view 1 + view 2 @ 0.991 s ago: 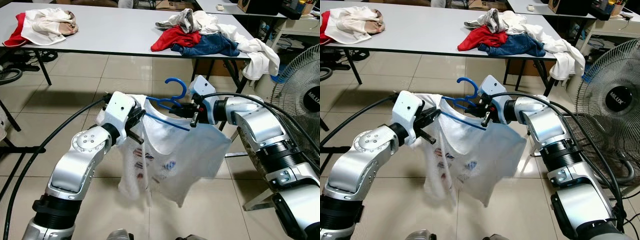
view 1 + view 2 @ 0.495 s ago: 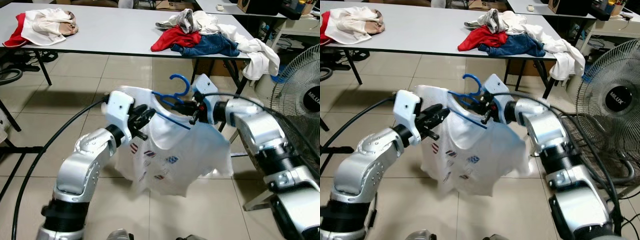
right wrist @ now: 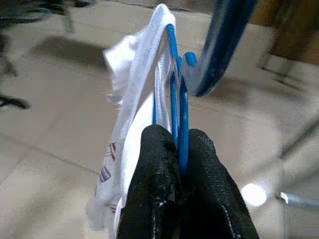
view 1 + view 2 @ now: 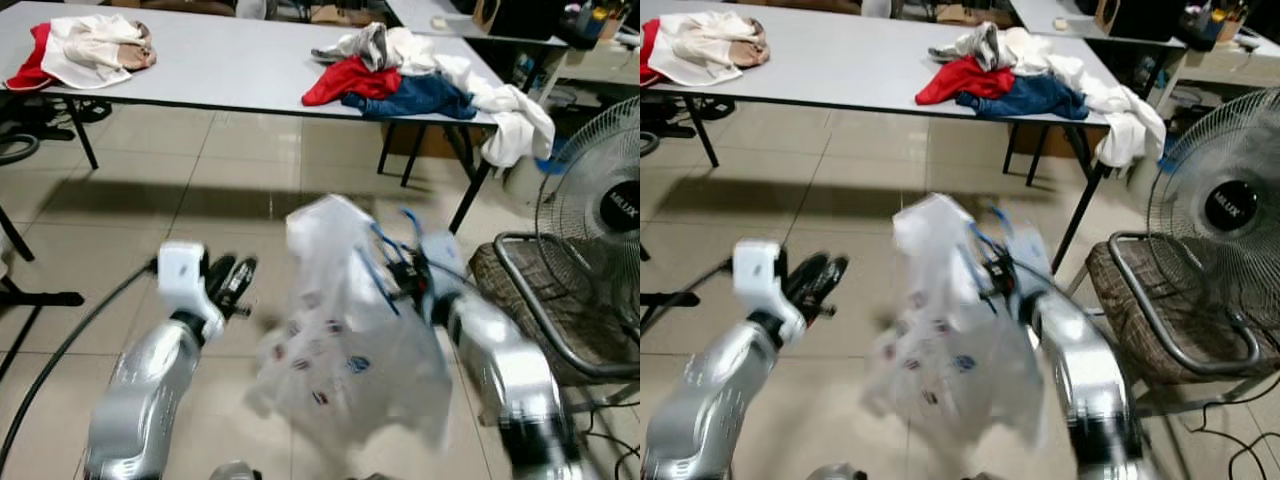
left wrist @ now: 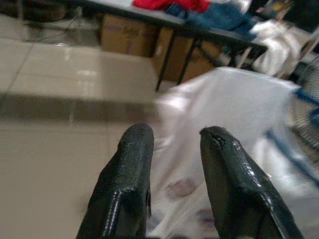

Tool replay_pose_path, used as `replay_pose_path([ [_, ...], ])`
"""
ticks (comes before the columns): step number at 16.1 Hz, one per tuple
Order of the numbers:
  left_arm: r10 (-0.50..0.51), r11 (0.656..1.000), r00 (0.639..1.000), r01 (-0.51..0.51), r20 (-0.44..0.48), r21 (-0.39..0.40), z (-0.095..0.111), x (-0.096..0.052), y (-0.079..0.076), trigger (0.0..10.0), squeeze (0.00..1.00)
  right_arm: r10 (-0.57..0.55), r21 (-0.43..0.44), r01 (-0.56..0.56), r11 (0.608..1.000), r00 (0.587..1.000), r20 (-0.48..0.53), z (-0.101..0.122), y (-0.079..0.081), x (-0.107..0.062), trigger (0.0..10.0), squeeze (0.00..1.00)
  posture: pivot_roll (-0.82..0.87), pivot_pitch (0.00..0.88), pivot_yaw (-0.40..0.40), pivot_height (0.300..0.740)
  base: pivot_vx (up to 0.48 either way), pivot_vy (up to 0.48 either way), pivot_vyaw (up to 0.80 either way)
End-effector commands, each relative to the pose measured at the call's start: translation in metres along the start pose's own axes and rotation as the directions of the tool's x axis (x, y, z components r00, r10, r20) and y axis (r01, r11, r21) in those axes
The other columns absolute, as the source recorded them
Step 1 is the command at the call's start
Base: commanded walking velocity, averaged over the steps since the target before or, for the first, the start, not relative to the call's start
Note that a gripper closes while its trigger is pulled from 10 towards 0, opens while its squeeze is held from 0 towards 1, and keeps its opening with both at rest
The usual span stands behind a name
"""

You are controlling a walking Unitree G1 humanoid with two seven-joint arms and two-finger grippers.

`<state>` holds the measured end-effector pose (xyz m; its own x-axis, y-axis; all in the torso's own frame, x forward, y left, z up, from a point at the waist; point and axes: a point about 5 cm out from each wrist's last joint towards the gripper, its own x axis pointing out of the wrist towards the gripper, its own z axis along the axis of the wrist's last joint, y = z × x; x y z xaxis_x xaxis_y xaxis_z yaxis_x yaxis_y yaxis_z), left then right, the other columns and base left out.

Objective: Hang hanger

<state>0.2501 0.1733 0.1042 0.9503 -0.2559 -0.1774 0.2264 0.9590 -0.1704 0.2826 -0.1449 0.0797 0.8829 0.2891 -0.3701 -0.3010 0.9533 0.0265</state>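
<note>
Blue hanger (image 3: 175,107) pinched in closed right hand (image 3: 180,144), left hand (image 5: 174,144) parted, empty, beside shirt (image 4: 345,330)

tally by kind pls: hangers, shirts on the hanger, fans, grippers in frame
Blue hanger: 1
White shirt on it: 1
Fan: 1
Grippers: 2, left gripper and right gripper
Total: 5

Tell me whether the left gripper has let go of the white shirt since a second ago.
Yes. The left gripper is open, apart from the white shirt, nearer the floor.
</note>
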Motion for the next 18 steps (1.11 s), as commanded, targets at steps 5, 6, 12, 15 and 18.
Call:
replay_pose_path([
  [5, -0.033, 0.989, 0.999, 0.035, -0.016, 0.146, -0.006, 0.0, -0.013, 10.0, 0.0, -0.094, 0.059, 0.088, 0.994, 0.99, 0.103, 0.006, -0.005, -0.027, 10.0, 0.0, -0.11, 0.084, -0.067, 0.74, 0.315, 0.0, 0.31],
  [6, -0.022, 0.993, 0.999, 0.025, -0.023, 0.116, -0.009, -0.002, -0.016, 10.0, 0.0, -0.081, 0.02, 0.079, 0.997, 0.992, 0.096, 0.009, -0.004, -0.028, 10.0, 0.0, -0.12, 0.091, -0.062, 0.74, 0.352, 0.0, 0.8],
  [12, 0.057, 0.992, 0.998, -0.054, -0.03, 0.11, -0.012, -0.018, -0.002, 10.0, 0.0, -0.024, -0.023, 0.026, 0.999, 0.995, 0.093, 0.018, 0.004, -0.015, 10.0, 0.0, -0.06, 0.114, -0.098, 0.74, 0.379, 0.0, 0.8],
  [15, 0.094, 0.99, 0.995, -0.09, -0.028, 0.108, -0.011, -0.026, 0.005, 10.0, 0.0, 0.04, -0.036, -0.037, 0.999, 0.995, 0.09, 0.02, 0.021, -0.009, 10.0, 0.0, -0.04, 0.129, -0.12, 0.74, 0.386, 0.0, 0.8],
  [18, 0.125, 0.987, 0.992, -0.121, -0.028, 0.109, -0.01, -0.03, 0.006, 10.0, 0.0, 0.066, -0.043, -0.063, 0.997, 0.995, 0.081, 0.02, 0.021, -0.006, 10.0, 0.0, -0.02, 0.121, -0.129, 0.74, 0.387, 0.0, 0.8],
])
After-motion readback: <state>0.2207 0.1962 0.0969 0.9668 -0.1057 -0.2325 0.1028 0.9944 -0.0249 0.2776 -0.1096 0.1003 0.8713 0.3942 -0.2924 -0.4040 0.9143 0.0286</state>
